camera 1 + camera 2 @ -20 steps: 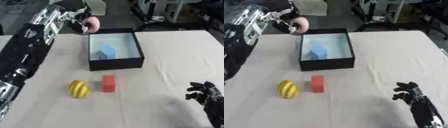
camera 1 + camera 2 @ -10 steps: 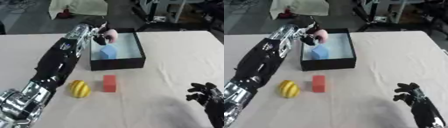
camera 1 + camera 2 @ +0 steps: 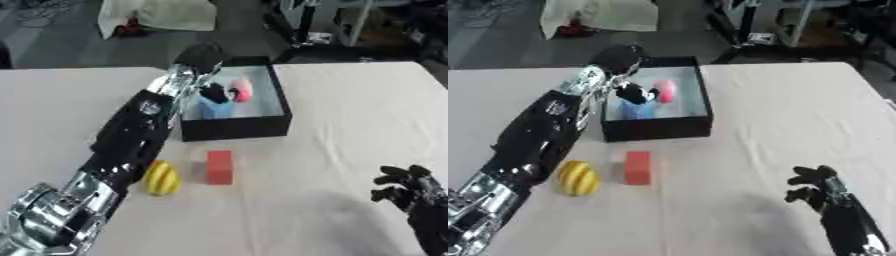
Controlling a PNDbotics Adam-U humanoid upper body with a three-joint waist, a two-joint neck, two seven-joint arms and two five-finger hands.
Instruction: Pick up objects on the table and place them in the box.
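A black box [image 3: 236, 130] with a pale floor stands at the table's far middle. My left arm reaches up from the lower left, and my left hand [image 3: 212, 93] is down inside the box. Its fingers are curled against a pink rounded object [image 3: 241, 90], which it holds just above the box floor. A blue block [image 3: 216, 108] lies in the box under the hand. On the cloth in front of the box lie a red block [image 3: 219, 167] and a yellow striped ball [image 3: 162, 178]. My right hand [image 3: 404, 189] rests open at the lower right.
The white tablecloth [image 3: 350, 120] runs out to the right of the box. Beyond the table's far edge are a white cloth heap [image 3: 157, 15] and dark furniture legs [image 3: 306, 20].
My left hand has carried the pink object from above the box's far left corner down into the box. The camera has shifted too. The right hand stays put.
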